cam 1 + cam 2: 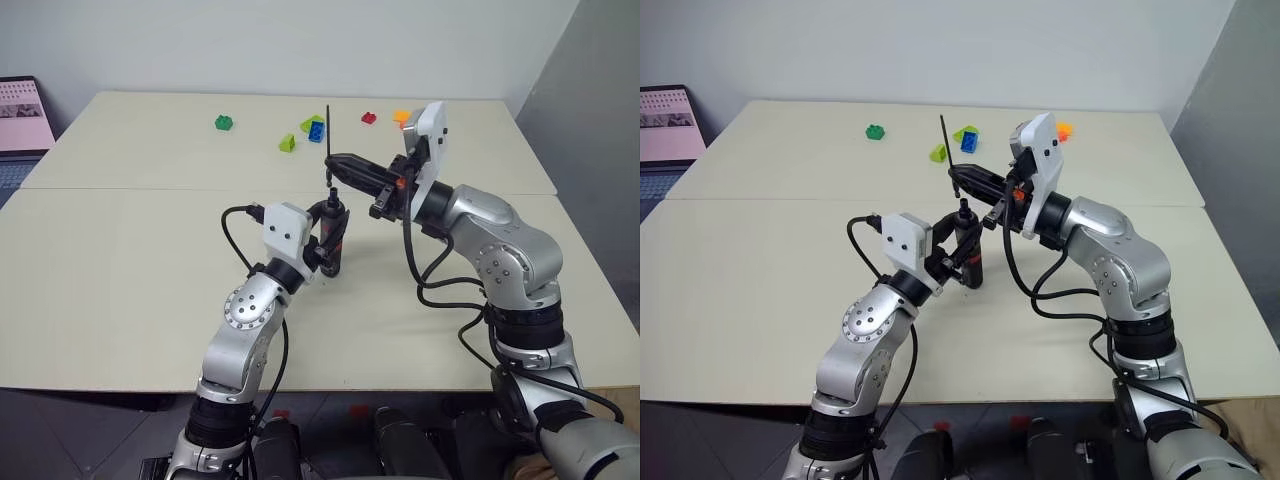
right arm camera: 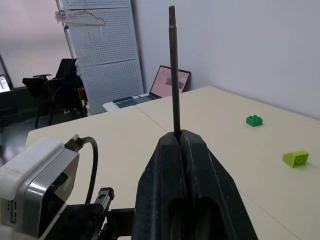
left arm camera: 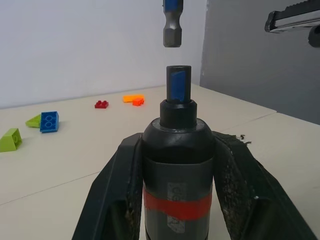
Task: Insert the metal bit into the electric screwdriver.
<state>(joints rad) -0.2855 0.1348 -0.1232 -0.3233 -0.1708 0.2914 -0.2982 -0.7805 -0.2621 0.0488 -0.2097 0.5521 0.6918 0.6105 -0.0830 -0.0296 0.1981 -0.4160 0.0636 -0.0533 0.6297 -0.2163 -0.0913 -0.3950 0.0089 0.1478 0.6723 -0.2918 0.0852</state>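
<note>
Nothing here can actually be read. The laptop [image 1: 22,118] at the table's far corner shows a pinkish page whose writing is too small to make out, and the faint marking on the grey band of the electric screwdriver [image 3: 178,192] is too blurred to tell.

I count one electric screwdriver [image 1: 334,232] and one metal bit [image 1: 328,135]. I have two grippers: my left gripper [image 1: 327,243] and my right gripper [image 1: 342,167]. On the desk [image 1: 120,260] lie seven toy bricks: one dark green [image 1: 224,122], two lime green [image 1: 287,143] [image 1: 309,123], one blue [image 1: 317,130], one red [image 1: 369,118] and two orange [image 1: 401,116]. One laptop [image 1: 22,125] sits beside the desk.
</note>
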